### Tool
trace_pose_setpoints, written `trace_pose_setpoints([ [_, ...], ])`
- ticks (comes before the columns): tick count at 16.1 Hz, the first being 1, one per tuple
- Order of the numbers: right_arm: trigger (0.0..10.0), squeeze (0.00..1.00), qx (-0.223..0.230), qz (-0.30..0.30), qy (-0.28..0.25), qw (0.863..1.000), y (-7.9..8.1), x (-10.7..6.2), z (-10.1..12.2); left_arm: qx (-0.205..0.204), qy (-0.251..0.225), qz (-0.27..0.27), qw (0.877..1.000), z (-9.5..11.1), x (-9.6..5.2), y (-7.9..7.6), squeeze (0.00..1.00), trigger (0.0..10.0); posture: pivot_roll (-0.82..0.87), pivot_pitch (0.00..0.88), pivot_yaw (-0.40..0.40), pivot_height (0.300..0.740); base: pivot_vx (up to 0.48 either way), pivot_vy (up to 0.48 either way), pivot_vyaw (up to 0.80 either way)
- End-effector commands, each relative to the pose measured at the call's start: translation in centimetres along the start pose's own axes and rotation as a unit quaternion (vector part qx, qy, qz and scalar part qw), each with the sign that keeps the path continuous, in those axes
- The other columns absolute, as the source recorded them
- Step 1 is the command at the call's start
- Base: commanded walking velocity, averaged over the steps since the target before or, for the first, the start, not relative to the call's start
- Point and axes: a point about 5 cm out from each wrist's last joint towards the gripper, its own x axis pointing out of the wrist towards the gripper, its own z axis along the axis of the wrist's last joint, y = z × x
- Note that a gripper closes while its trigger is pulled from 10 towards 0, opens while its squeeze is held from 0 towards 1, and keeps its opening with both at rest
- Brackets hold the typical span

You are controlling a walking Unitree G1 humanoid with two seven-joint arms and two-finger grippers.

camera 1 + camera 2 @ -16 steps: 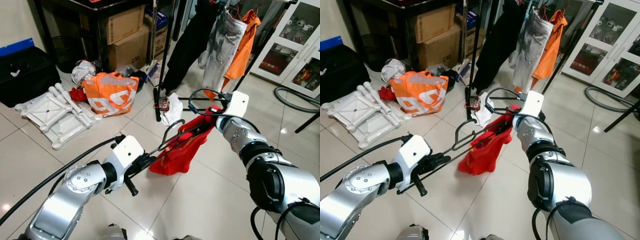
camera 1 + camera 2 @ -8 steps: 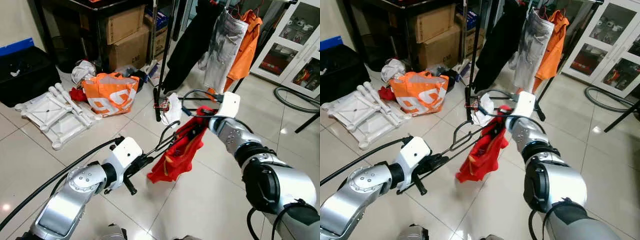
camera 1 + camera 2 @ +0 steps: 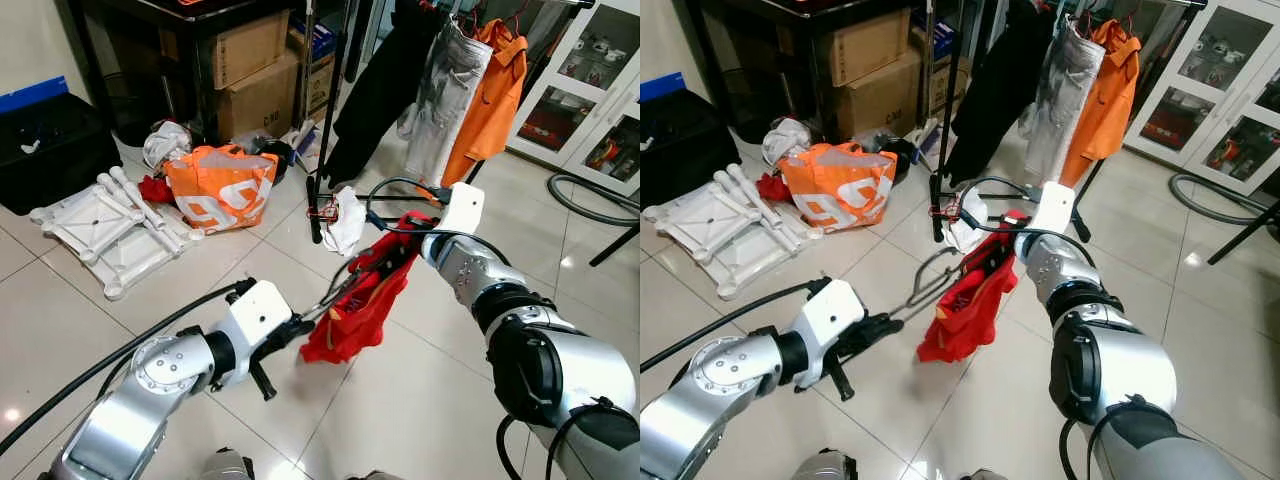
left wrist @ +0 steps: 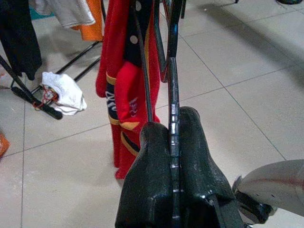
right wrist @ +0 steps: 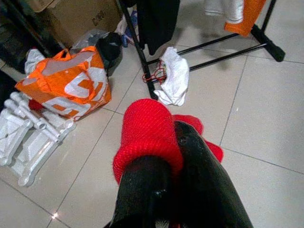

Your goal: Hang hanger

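**Hanger and red garment carried between both arms**

Since a second ago, the left end effector (image 3: 300, 327) is staying at about the same height and the red garment (image 3: 362, 297) is hanging more bunched beneath the hanger (image 3: 340, 285). Its fingers are pressing together on the hanger's dark wire. The right end effector (image 5: 164, 156) is clamping the red cloth at the other end, above the tiled floor (image 3: 420, 400). Behind, a clothes rack (image 3: 318, 120) is holding black, grey and orange clothes.

Red garment (image 3: 358, 305) with yellow and black trim on a black hanger (image 4: 171, 71), orange-and-white bag (image 3: 221, 184), orange shirt (image 3: 492, 95), grey trousers (image 3: 440, 100), white rag (image 3: 346, 217), pale glossy floor tiles (image 3: 420, 400)
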Motion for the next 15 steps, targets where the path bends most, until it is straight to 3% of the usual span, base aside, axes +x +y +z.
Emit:
trace_pose_setpoints([
  [1,0.0,0.0,0.005,-0.003,-0.038,0.999,-0.1,-0.1,2.3,-0.002,-0.005,-0.02,1.0,0.2,-0.1,-0.8,0.0,10.0,0.13,0.058,-0.137,0.74,0.0,0.0,0.0],
  [9,0.0,0.0,0.029,-0.008,-0.041,0.999,-0.1,-0.1,2.9,-0.025,0.006,-0.02,0.999,-0.5,-0.6,-1.5,0.0,10.0,0.14,0.072,-0.143,0.74,0.0,0.0,0.0],
  [13,0.0,0.0,0.034,0.022,-0.041,0.998,1.1,-0.1,3.3,-0.024,-0.004,0.069,0.997,-0.6,-0.3,1.2,0.0,10.0,0.14,0.073,-0.143,0.74,0.0,0.0,0.0],
  [15,0.0,0.0,0.031,0.026,-0.035,0.999,1.1,-0.1,3.0,-0.021,-0.006,0.078,0.997,-0.5,-0.3,1.7,0.0,10.0,0.13,0.072,-0.144,0.74,0.0,0.0,0.0],
])
